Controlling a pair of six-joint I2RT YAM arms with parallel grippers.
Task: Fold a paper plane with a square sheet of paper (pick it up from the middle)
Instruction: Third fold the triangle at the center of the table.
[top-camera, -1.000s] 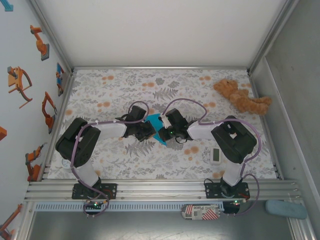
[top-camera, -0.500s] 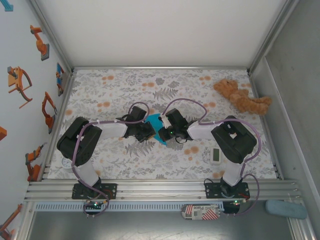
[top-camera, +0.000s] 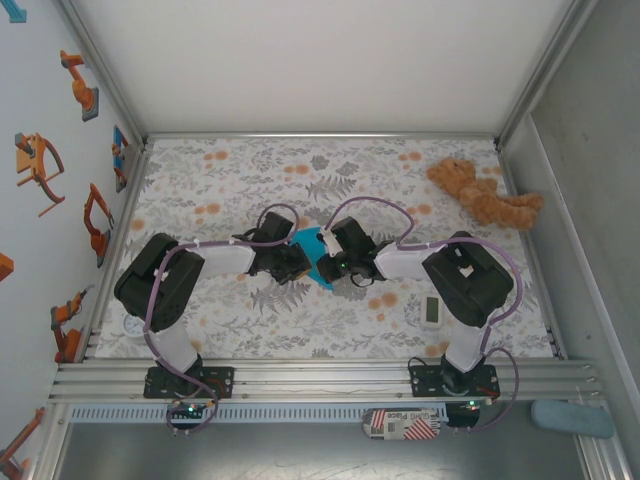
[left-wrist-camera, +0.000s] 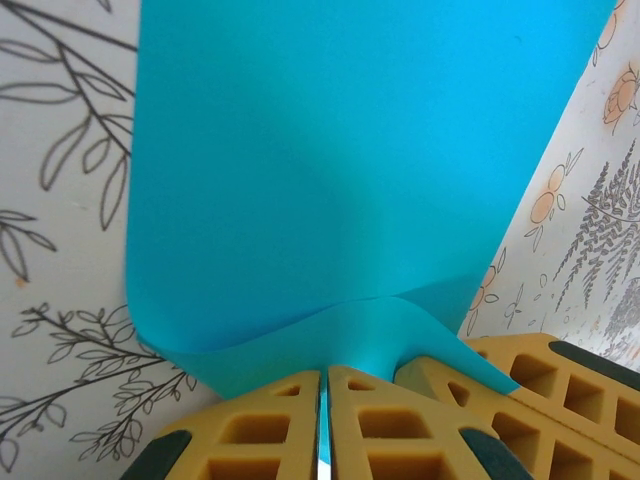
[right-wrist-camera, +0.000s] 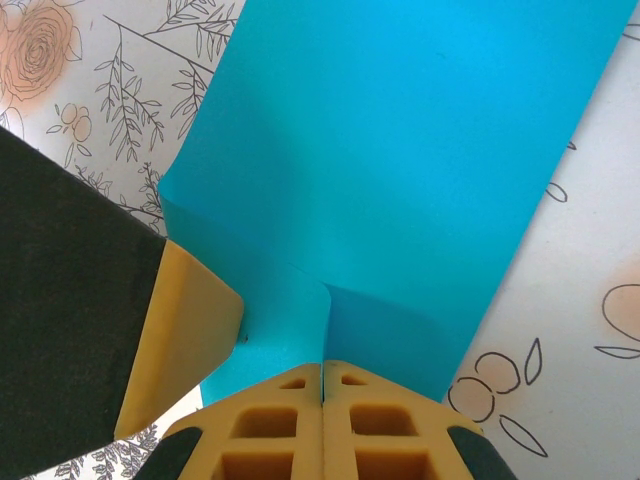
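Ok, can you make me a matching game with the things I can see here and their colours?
Things:
1. square sheet of paper
2. teddy bear
3. timer
4. left arm's fingers

Colours:
A. white
B. yellow
C. blue
D. brown

Pairs: 1-C, 2-D, 3-A, 4-B

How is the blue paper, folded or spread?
Partly folded: the blue paper is turned over where left pincer and right pincer pinch it.
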